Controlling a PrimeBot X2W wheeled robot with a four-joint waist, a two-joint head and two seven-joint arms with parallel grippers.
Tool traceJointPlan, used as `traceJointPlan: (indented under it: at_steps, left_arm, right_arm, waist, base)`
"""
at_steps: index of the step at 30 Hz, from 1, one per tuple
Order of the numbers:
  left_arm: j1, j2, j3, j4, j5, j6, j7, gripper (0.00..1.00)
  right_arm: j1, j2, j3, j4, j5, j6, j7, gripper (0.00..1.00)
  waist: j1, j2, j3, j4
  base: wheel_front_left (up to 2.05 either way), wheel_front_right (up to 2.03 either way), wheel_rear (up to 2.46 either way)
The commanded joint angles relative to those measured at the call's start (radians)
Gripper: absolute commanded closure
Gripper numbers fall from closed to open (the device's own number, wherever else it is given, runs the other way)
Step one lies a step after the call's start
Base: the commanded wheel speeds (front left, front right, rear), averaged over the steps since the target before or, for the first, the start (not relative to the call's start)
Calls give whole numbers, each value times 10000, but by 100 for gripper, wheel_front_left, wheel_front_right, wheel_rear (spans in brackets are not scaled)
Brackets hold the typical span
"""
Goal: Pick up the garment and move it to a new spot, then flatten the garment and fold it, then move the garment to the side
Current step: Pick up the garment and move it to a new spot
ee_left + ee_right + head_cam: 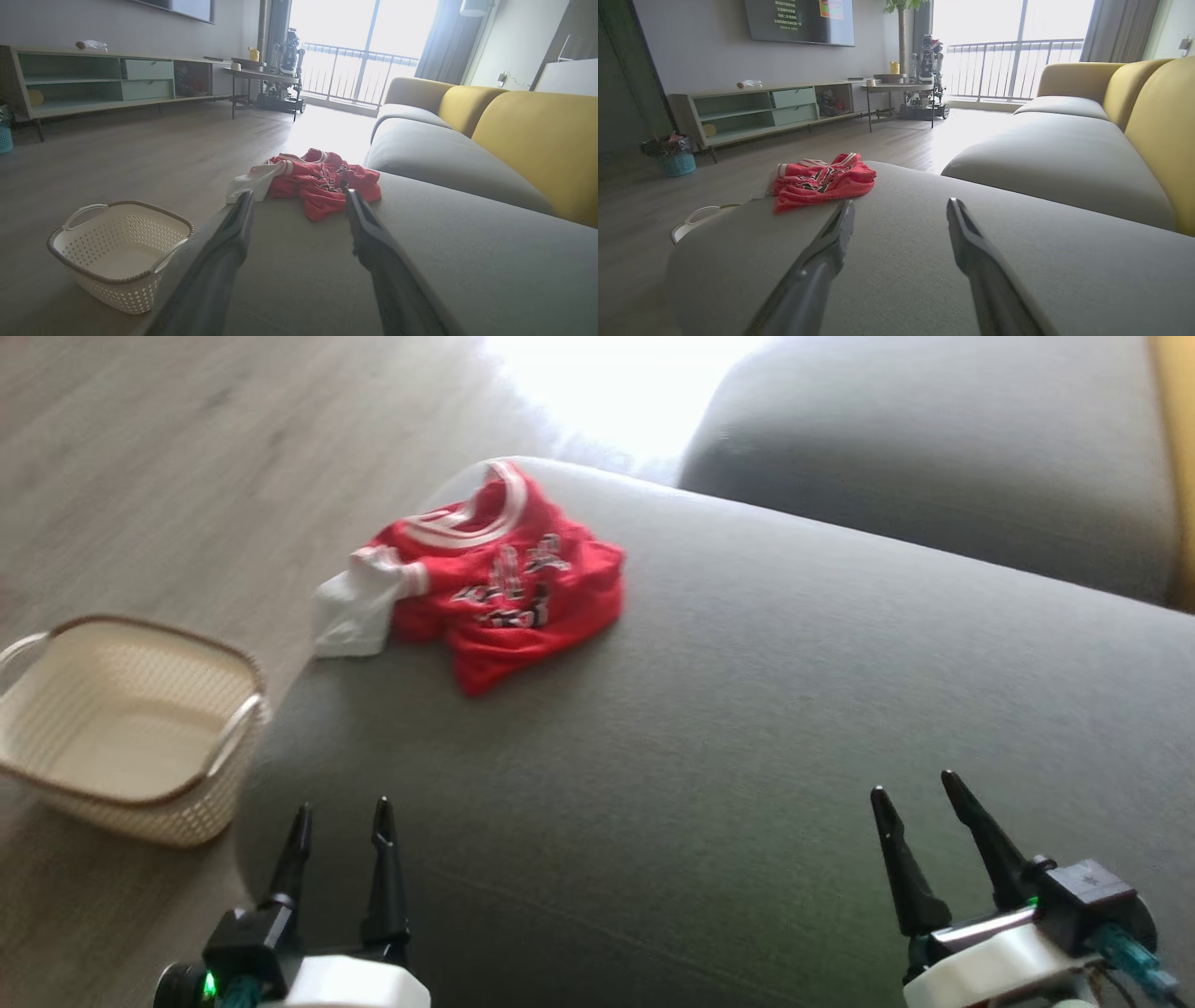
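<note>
Garment (495, 579): crumpled red jersey-type fabric with white striped trim and dark lettering. It lies on the far left corner of the grey fabric sofa cushion (709, 737), and nothing is gripping it.

Left to right:
- Cream perforated plastic basket (159, 627), on the floor beside the cushion's left edge.
- Left gripper (342, 805): fingers spread wide, empty, over the near left of the cushion and well apart from the garment.
- Right gripper (913, 784): fingers spread wide, empty, over the near right and further from the garment.

Risks (judgement):
- The garment's white part (350, 607) droops over the cushion's left edge. A drag or one-sided pinch could pull the whole piece off, onto the floor or toward the basket.
- The fabric is bunched, so a pinch may take several layers at once, which would hinder flattening.
- It is a long reach for the right arm, so its grasp may land late or shallow.

Orientation:
- The striped collar points to the far edge, away from the robot. A red tip points back toward the robot.
- The heap looks slightly wider than deep, with its long axis roughly left to right, from the white part to the red edge.
- The true body axis cannot be told while it is crumpled.
</note>
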Motion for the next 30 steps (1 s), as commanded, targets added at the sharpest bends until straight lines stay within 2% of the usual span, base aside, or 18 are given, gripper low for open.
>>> traceJointPlan:
  at_steps: [1,7,11,15,20,26,30]
  left_arm:
    - [-375,-57,406,-382,114,49,-51,0]
    - [-366,-57,418,-589,-28,259,-51,0]
    - [-393,-57,415,-492,22,216,-51,0]
    - [-665,-57,529,-326,160,-35,-51,0]
    - [-1684,29,1125,-180,107,-534,-51,0]
    - [-3610,94,2006,-258,-232,-1038,-51,0]
    - [-5010,301,2509,182,-455,-1309,-51,0]
  right_arm:
    - [-189,-110,336,-348,-7,-4,-93,0]
    - [-396,-110,591,-261,-166,-4,-93,0]
    - [-466,-110,656,-231,-247,-4,-93,0]
    - [-423,-110,702,-243,-292,-4,-93,0]
    - [-205,-110,628,-325,-328,-4,-93,0]
    - [-467,-110,491,-554,-841,-4,-93,0]
    - [-767,-110,403,-644,-1146,-4,-93,0]
  waist:
    - [0,-1,71,440]
    - [0,-1,296,636]
    - [0,-1,343,669]
    - [0,-1,336,661]
    - [0,-1,436,481]
    - [0,-1,1367,-136]
    - [0,-1,2020,-505]
  base:
    - [0,0,0]
    - [0,0,0]
    - [0,0,0]
    - [0,0,0]
    - [0,0,0]
    - [0,0,0]
    - [0,0,0]
